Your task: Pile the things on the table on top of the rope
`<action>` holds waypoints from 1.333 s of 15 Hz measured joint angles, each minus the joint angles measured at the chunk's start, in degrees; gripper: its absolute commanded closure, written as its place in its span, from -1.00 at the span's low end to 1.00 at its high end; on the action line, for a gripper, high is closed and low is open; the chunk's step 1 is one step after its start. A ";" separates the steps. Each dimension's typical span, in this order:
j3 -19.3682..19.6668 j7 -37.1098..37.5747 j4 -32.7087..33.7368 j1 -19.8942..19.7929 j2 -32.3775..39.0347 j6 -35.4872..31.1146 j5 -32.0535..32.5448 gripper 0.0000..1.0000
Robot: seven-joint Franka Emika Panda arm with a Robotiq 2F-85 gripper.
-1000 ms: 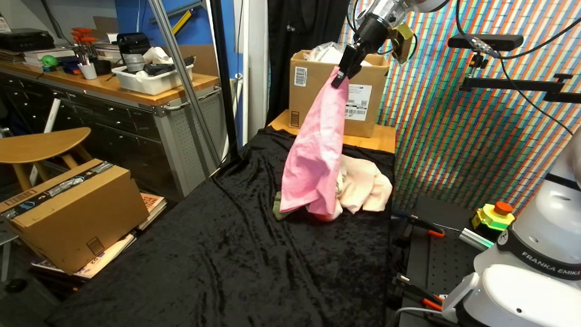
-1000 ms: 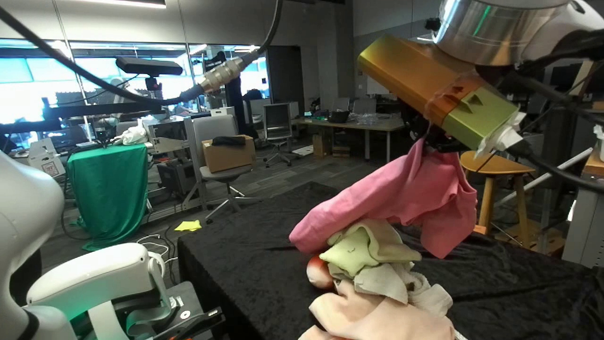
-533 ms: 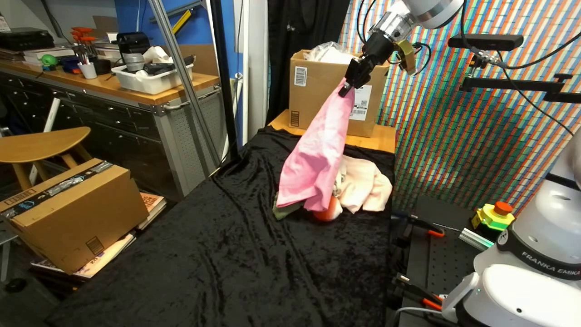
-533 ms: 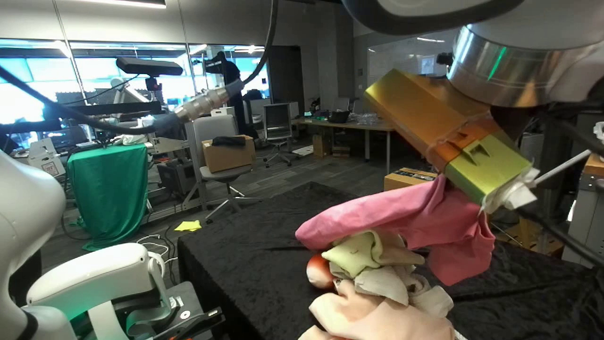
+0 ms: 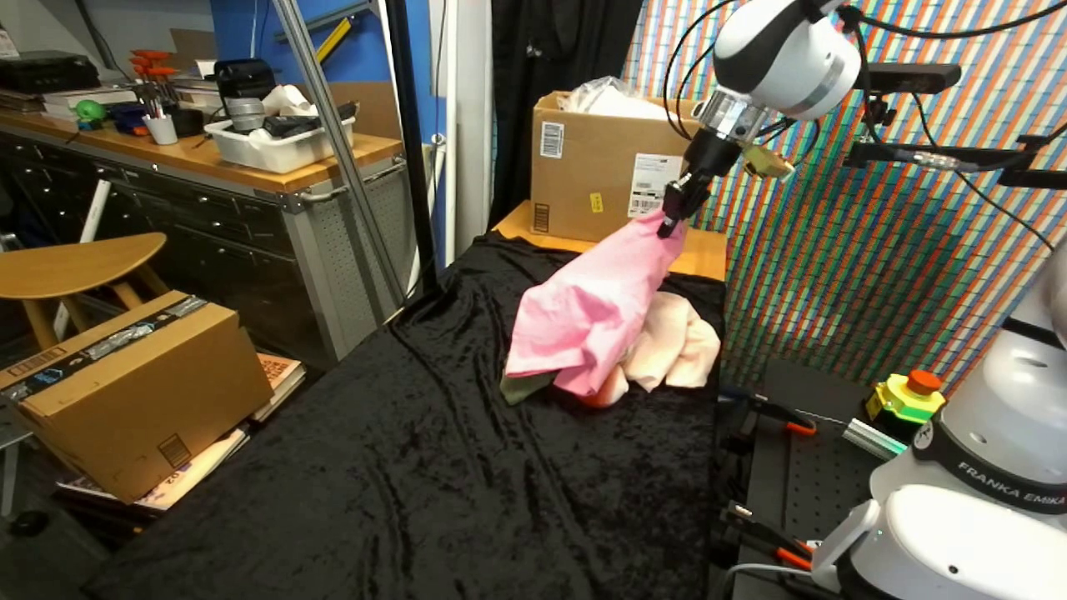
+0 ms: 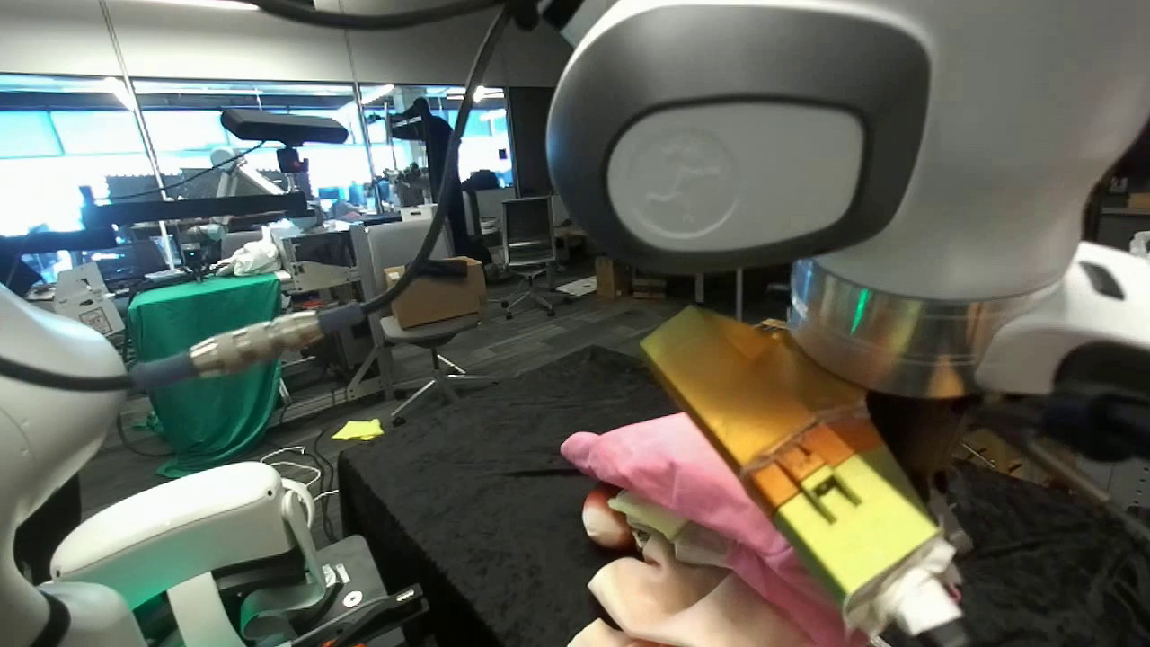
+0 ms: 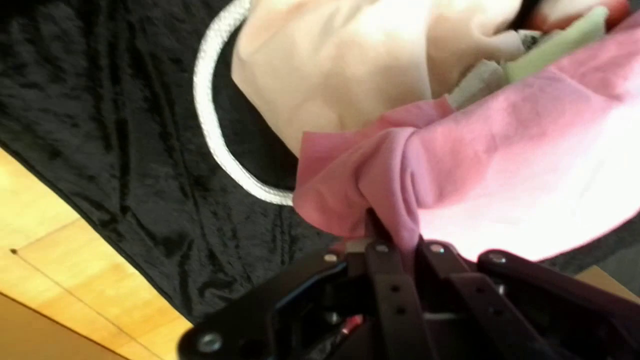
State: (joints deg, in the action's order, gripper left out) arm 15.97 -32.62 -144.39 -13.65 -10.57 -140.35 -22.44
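My gripper [image 5: 669, 227] is shut on one end of a pink cloth [image 5: 579, 325], above the pile. The cloth slopes down from the jaws and its lower part lies over the pile; it also shows in an exterior view [image 6: 674, 458] and in the wrist view [image 7: 505, 145]. A peach cloth [image 5: 677, 346] lies at the pile's side. A red and white ball [image 6: 608, 518] and a pale green soft thing [image 6: 649, 514] show from under the pink cloth. The white rope [image 7: 209, 117] curves out from under the peach cloth; the rest of it is hidden.
Black velvet cloth [image 5: 417, 467] covers the table. A large cardboard box [image 5: 575, 179] stands on the bare wood behind the pile. The robot's base and an emergency stop button [image 5: 909, 396] are beside the table. A cable [image 6: 260, 346] hangs from the arm.
My gripper has come down and toward the robot's base side, with the pink cloth in it. The cloth now lies lower and covers more of the pile, including most of the green thing.
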 measured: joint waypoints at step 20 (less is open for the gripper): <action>-10.35 38.95 -10.51 3.92 6.28 -12.91 45.96 -0.11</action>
State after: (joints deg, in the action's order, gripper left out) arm 5.62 6.33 -154.91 -9.73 -4.30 -153.26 23.51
